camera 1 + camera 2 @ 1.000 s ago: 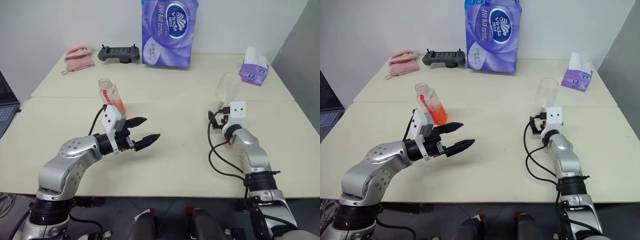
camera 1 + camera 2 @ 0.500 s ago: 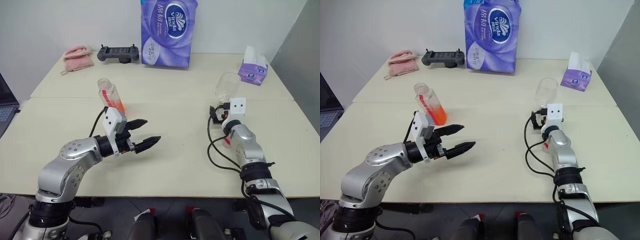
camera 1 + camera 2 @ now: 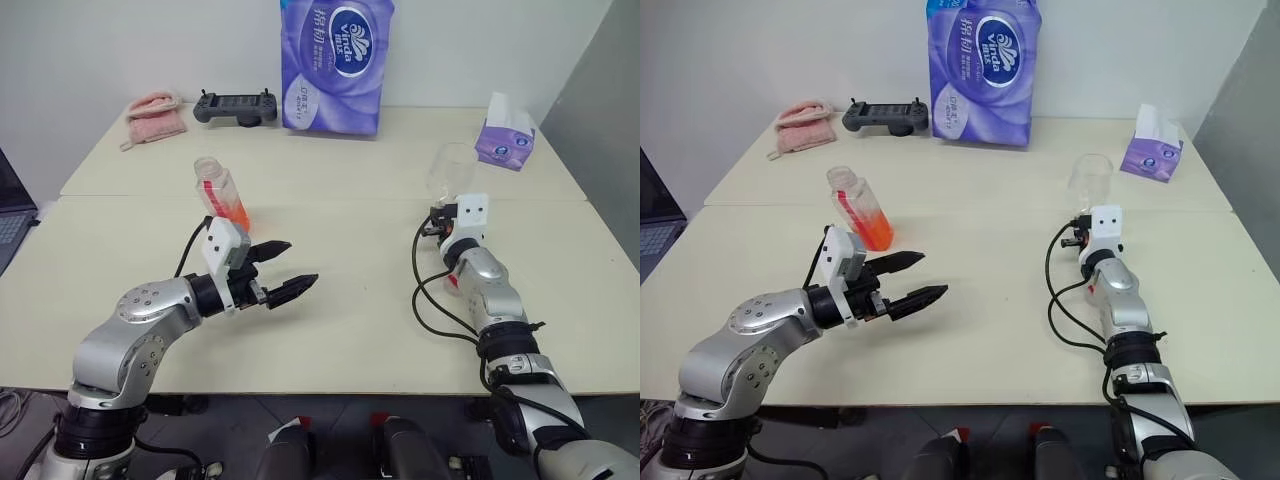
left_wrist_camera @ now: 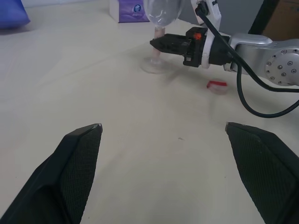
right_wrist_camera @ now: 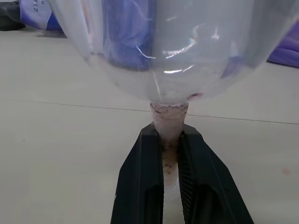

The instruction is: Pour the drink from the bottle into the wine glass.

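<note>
Two cream tables (image 3: 330,330) stand pushed together, their seam running across the middle, under even light. Behind the far table rises a plain white wall (image 3: 120,50). To the right of the tables stands a grey panel (image 3: 600,120). Off the tables' left edge shows a laptop (image 3: 12,215)'s corner. Below the near edge lies dark floor (image 3: 340,420).

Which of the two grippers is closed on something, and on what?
The right gripper: its fingers clamp the wine glass by the stem. The left gripper stands open and empty.
</note>
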Controlling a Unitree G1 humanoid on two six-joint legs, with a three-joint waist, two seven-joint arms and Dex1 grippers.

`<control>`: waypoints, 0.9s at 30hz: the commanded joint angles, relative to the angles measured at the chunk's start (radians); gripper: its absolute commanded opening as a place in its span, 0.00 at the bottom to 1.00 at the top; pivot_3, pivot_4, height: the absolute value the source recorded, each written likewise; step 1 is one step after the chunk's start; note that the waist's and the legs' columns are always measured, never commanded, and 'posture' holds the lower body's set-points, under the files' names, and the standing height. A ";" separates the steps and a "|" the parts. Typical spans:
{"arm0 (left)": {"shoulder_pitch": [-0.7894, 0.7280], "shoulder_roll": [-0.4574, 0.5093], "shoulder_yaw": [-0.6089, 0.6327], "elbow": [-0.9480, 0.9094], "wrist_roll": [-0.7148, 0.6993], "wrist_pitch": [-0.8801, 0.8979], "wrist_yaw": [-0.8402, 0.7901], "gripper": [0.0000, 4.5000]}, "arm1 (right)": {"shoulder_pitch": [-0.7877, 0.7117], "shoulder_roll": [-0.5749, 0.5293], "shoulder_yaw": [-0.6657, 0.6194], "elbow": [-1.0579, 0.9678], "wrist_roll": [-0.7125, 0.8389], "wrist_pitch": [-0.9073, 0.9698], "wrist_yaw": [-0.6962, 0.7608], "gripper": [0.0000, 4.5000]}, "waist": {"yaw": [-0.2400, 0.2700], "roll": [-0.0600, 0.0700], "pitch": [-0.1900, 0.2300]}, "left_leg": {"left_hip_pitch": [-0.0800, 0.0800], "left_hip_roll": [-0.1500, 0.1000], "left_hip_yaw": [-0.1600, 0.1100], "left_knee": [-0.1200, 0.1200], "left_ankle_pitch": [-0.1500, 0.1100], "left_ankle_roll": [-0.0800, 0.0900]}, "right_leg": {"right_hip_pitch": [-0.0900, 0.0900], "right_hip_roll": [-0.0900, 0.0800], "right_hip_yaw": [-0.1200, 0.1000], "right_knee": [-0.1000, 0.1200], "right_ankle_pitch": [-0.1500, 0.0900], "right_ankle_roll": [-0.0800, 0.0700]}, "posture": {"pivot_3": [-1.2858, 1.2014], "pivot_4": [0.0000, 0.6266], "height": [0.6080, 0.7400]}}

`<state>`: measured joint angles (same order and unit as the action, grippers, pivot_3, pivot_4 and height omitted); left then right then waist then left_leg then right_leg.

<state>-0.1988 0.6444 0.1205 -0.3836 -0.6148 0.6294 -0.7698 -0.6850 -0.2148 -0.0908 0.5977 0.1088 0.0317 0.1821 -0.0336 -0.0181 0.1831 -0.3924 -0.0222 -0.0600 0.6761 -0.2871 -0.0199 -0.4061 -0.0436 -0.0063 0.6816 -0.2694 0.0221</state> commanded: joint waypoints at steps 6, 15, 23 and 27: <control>0.256 0.027 0.240 -0.166 -0.020 -0.020 0.063 1.00 | -0.179 0.118 0.111 0.096 -0.047 -0.131 0.112 0.03 | -0.023 0.001 0.001 | 0.000 0.002 0.002 -0.002 0.000 0.000 | -0.002 -0.001 0.002 0.000 0.000 -0.001 | 0.52 0.24 1.00; 0.552 -0.077 0.399 -0.336 -0.049 -0.033 0.166 1.00 | -0.367 0.267 0.106 0.447 -0.062 -0.250 0.119 0.03 | 0.005 0.001 0.001 | 0.000 0.000 0.000 -0.001 -0.001 0.000 | -0.001 -0.004 0.001 -0.001 0.001 -0.001 | 0.52 0.24 1.00; 0.640 -0.111 0.422 -0.371 -0.047 -0.070 0.190 1.00 | -0.391 0.278 0.101 0.575 -0.086 -0.318 0.104 0.03 | 0.000 0.001 0.001 | 0.000 -0.001 -0.001 -0.001 0.000 0.000 | 0.000 -0.005 -0.001 -0.001 0.000 -0.002 | 0.52 0.24 1.00; 0.620 -0.097 0.413 -0.363 -0.056 -0.068 0.199 1.00 | -0.381 0.283 0.092 0.592 -0.086 -0.320 0.103 0.03 | 0.000 0.001 0.001 | 0.000 0.000 -0.001 -0.001 0.000 0.000 | 0.000 -0.005 -0.001 -0.001 0.000 -0.002 | 0.52 0.24 1.00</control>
<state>0.4274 0.5345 0.5153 -0.7099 -0.6550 0.5789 -0.5770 -1.0344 0.0604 0.0174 1.1934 0.0222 -0.2590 0.2849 -0.0338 -0.0170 0.1839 -0.3920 -0.0222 -0.0613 0.6747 -0.2872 -0.0202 -0.4063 -0.0481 -0.0069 0.6809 -0.2693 0.0202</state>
